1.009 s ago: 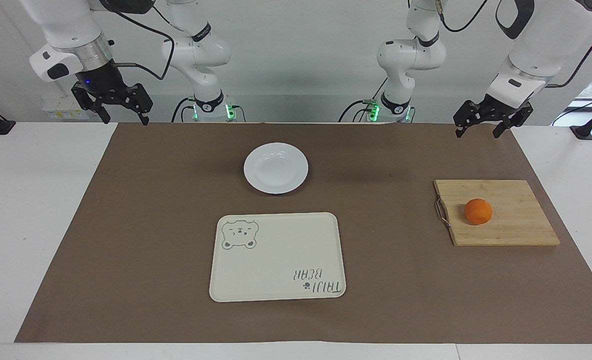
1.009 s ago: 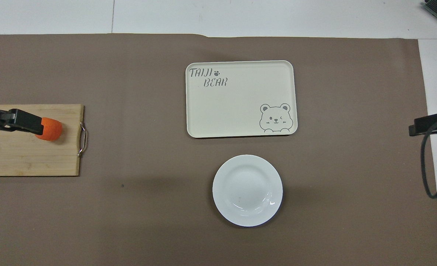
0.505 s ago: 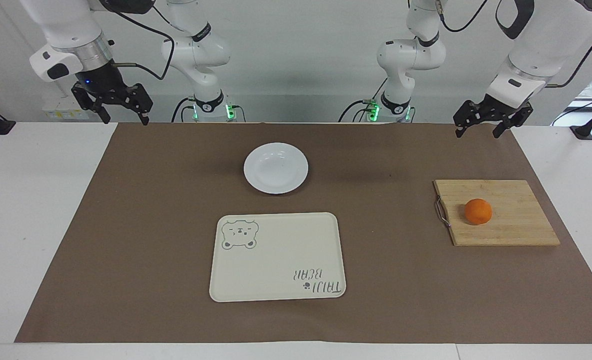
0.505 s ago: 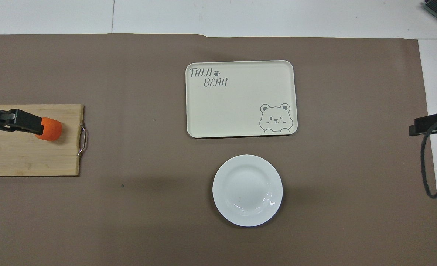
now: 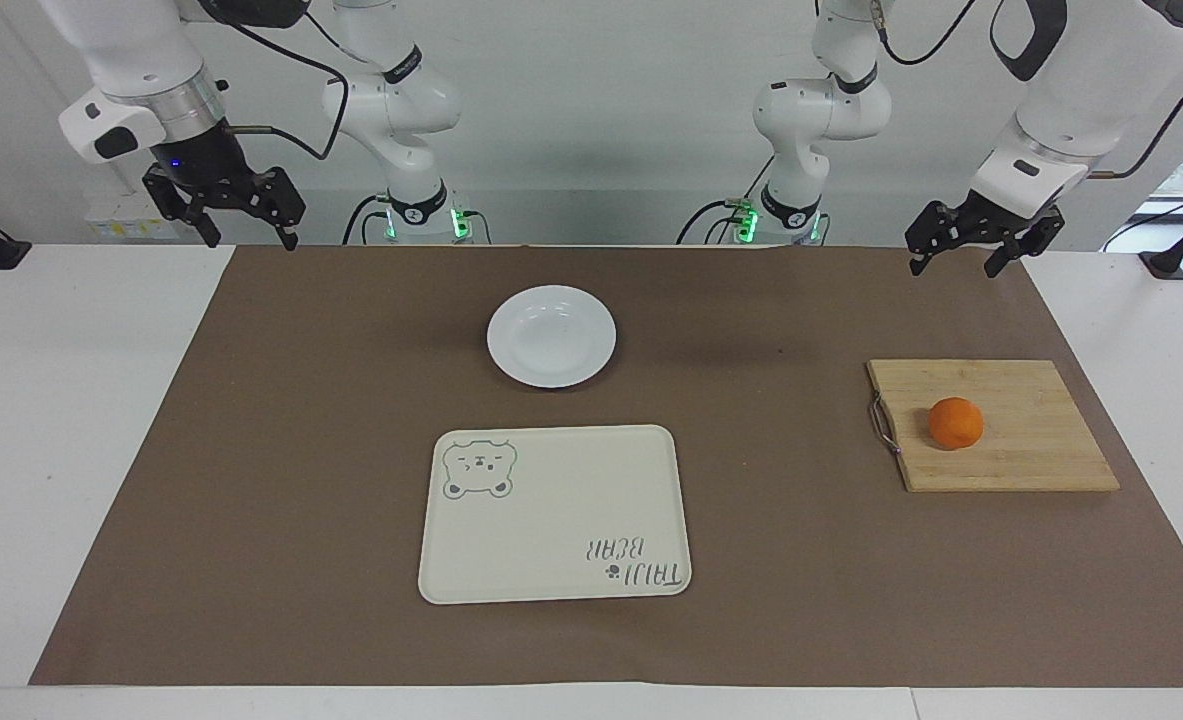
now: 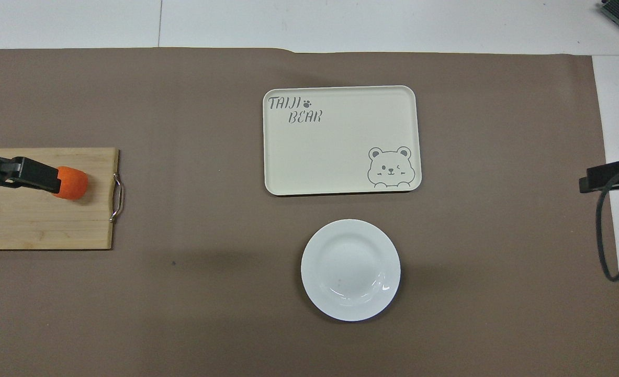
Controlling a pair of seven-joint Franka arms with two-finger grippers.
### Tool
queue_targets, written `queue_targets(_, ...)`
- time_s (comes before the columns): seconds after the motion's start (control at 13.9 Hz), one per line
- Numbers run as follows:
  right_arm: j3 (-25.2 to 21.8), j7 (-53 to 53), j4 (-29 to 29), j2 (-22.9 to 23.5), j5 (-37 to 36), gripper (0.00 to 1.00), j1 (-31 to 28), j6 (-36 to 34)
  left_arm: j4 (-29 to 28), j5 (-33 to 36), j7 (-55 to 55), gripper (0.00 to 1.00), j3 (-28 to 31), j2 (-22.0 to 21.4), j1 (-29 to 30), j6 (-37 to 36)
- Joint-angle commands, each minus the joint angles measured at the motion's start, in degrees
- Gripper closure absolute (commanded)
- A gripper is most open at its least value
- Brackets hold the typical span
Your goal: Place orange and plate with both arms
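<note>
White table (image 5: 71, 420) under a brown mat (image 5: 301, 450), white wall (image 5: 601, 120).

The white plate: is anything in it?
Empty. The plate shows only its bare white bowl; the orange sits on the cutting board.

A cream rectangular tray (image 5: 554, 515) printed with a bear and the words "TAIJI BEAR" lies mid-way along a brown mat (image 5: 281, 500) covering the white bench (image 5: 51, 420). Well apart from the tray, toward the left arm's end, sits a wooden cutting board (image 5: 1031, 440) with a metal handle (image 5: 882, 424) facing the tray.
</note>
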Motion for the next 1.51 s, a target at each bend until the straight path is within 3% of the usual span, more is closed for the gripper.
queue_targets(0.0, 0.3, -0.9, 0.5, -0.1, 0.0, 0.0, -0.5, -0.9, -2.1, -0.9, 3.0, 0.0, -0.2, -1.6, 1.3, 0.9)
queue_targets(0.94, 0.3, -0.9, 0.5, -0.1, 0.0, 0.0, -0.5, -0.8, -5.8, -0.9, 16.1, 0.0, -0.2, 0.9, 9.2, 10.1)
queue_targets(1.44, 0.3, -0.9, 0.5, -0.1, 0.0, 0.0, -0.5, -0.9, -5.8, -0.9, 18.7, 0.0, -0.2, 2.0, 12.0, 11.2)
